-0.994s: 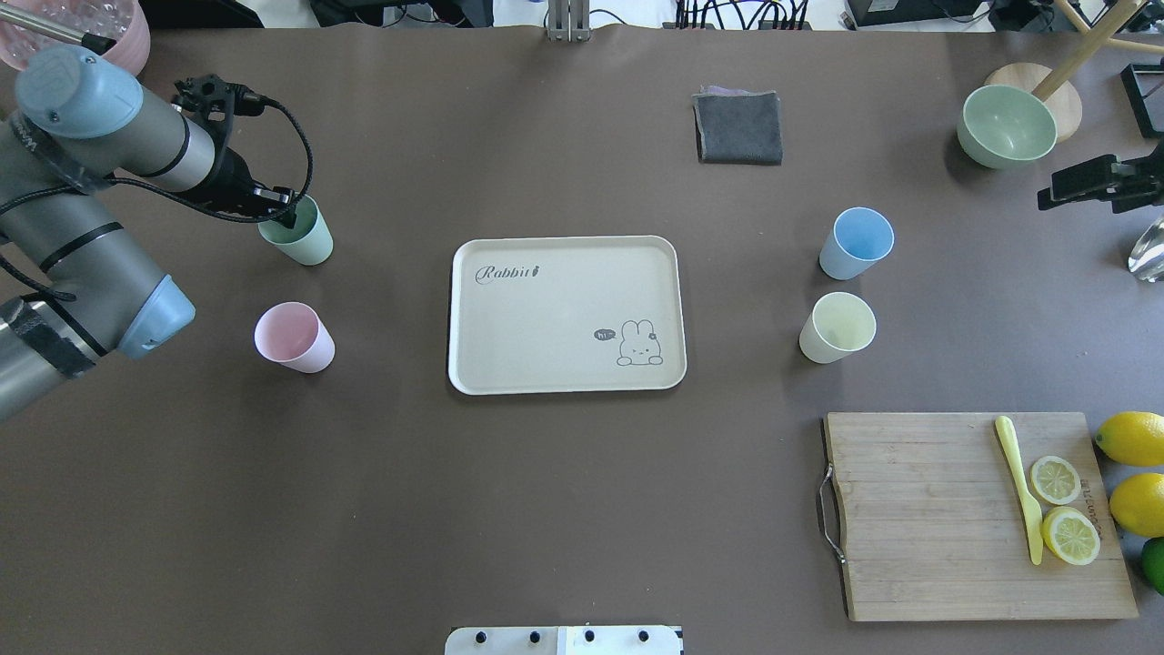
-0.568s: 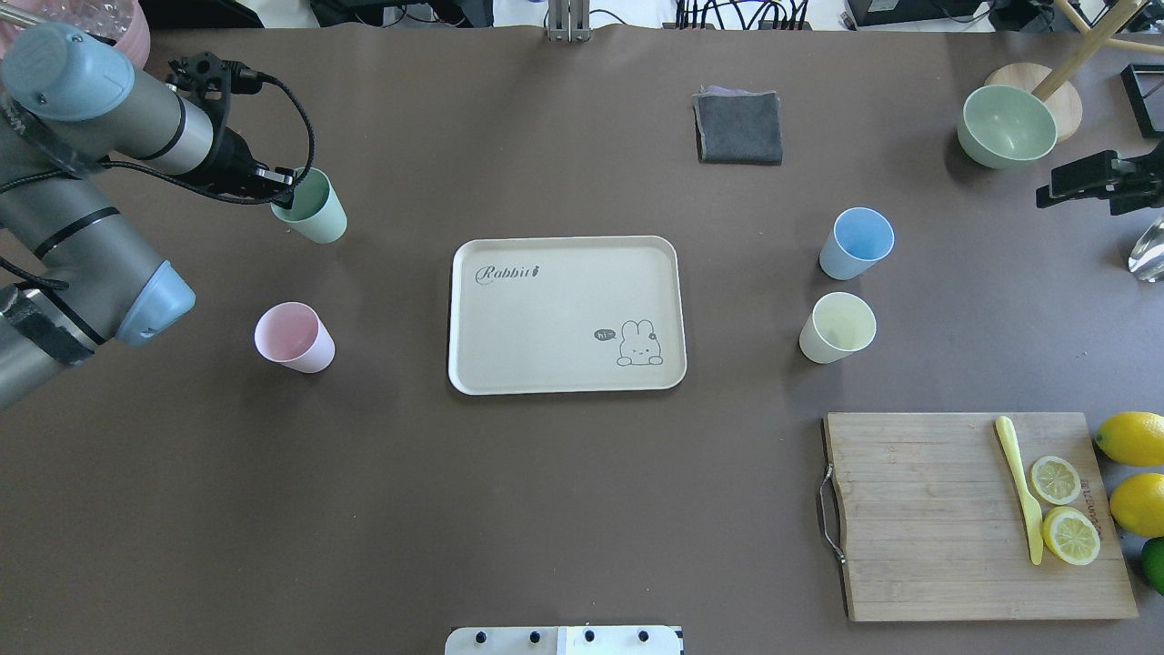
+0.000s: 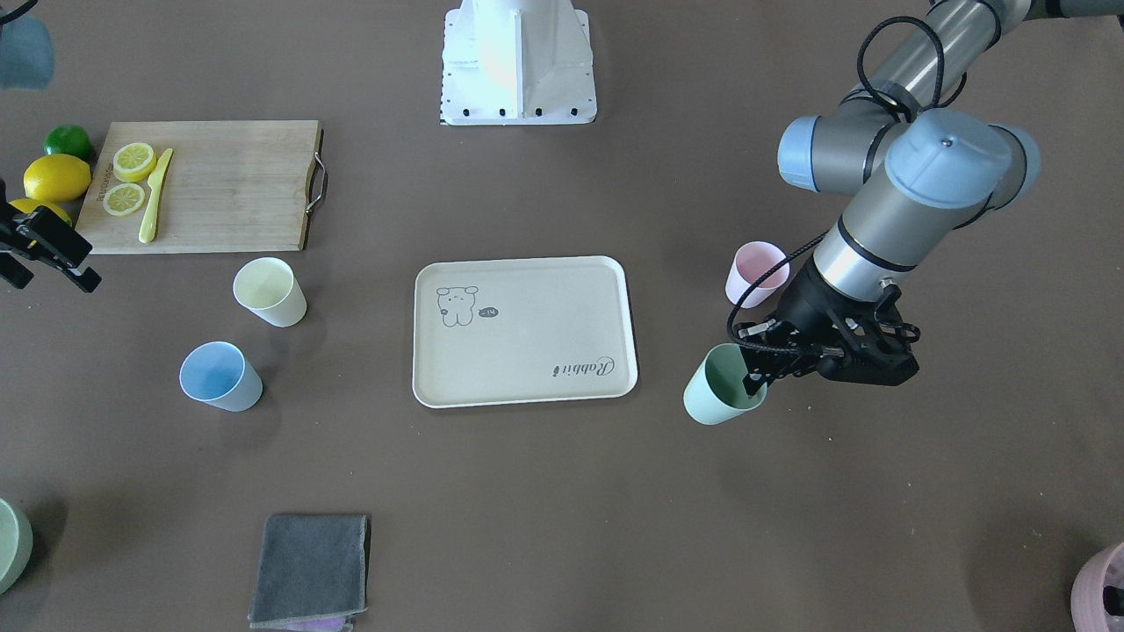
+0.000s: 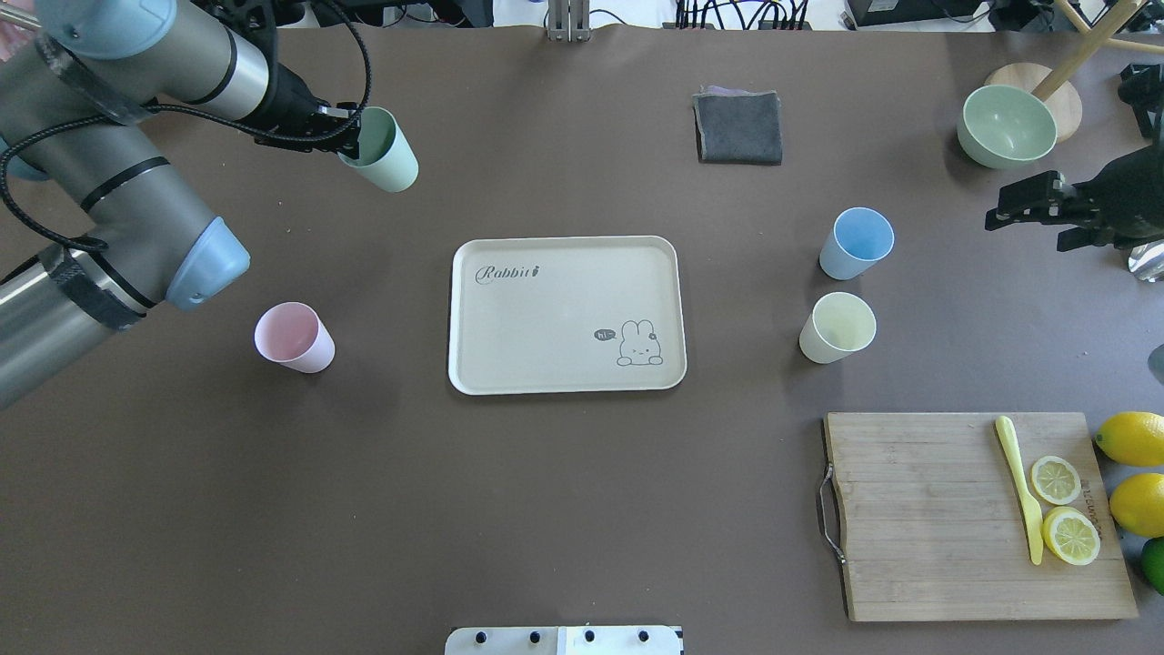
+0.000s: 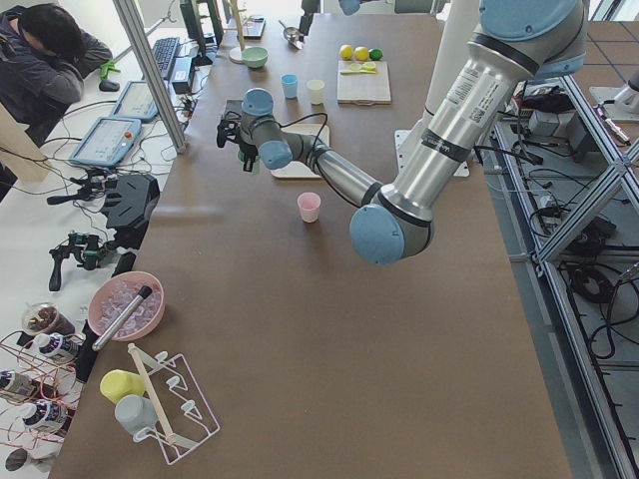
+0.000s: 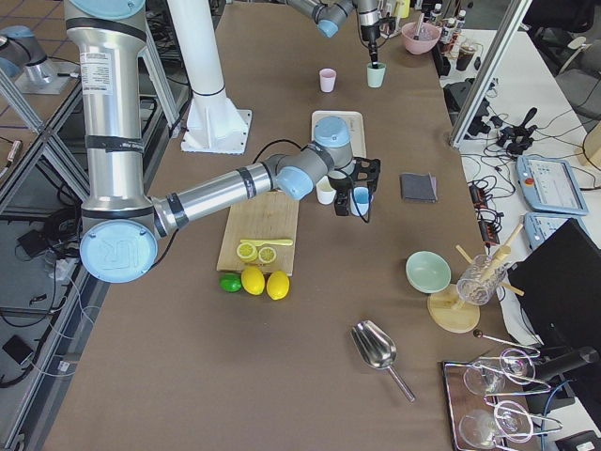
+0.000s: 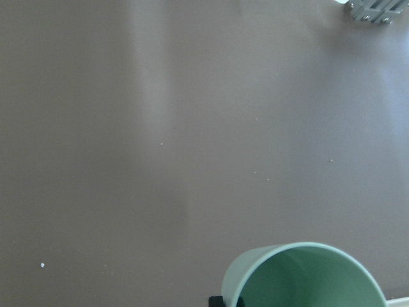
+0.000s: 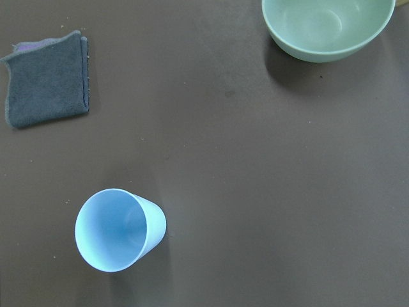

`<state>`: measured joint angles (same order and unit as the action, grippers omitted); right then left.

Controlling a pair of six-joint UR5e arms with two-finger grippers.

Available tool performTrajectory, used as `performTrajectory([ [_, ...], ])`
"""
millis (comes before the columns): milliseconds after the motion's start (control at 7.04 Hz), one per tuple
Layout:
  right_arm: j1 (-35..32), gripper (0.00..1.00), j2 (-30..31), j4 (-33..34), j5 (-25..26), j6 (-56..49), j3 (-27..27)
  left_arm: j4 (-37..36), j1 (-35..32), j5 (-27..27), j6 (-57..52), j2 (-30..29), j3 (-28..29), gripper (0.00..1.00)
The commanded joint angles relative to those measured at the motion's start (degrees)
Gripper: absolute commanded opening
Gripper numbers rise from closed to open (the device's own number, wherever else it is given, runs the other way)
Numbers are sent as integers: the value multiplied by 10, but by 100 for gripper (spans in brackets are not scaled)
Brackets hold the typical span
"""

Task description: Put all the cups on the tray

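My left gripper [image 4: 352, 138] is shut on the rim of the mint green cup [image 4: 386, 156] and holds it tilted above the table, left of and beyond the tray [image 4: 546, 318]. The cup also shows in the front view [image 3: 718, 388] and in the left wrist view [image 7: 307, 278]. The pink cup [image 4: 293, 337] stands left of the tray. The light blue cup [image 4: 855, 243] and the pale yellow cup [image 4: 837, 327] stand right of it. My right gripper [image 4: 1023, 223] is open and empty, right of the blue cup [image 8: 118, 229]. The tray is empty.
A wooden cutting board [image 4: 928, 518] with lemon slices and a yellow knife lies front right, whole lemons beside it. A grey cloth [image 4: 738, 127] and a pale green bowl [image 4: 1007, 125] sit at the far side. A pink pot [image 3: 1102, 597] is at the far left corner.
My left gripper has lifted the mint green cup off the table and carried it right and away from me. My right arm has moved in from the right edge toward the blue cup.
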<state>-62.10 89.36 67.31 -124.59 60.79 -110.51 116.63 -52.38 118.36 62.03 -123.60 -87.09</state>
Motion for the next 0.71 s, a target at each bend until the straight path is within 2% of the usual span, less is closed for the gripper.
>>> performTrajectory([
  [0,32,97,-31,55,19,38,-16,-60,59,-70,28,-44,-11,0],
  [142,35,97,-50,85,22,29,-12,-92,107,-105,34,-45,-39,0],
  [284,41,95,-58,85,23,22,-1,-101,144,-138,51,-44,-41,0],
  [426,40,95,-78,86,26,-6,27,-101,168,-165,57,-45,-35,0],
  [568,38,95,-97,87,30,-27,57,-101,169,-168,54,-44,-16,0],
])
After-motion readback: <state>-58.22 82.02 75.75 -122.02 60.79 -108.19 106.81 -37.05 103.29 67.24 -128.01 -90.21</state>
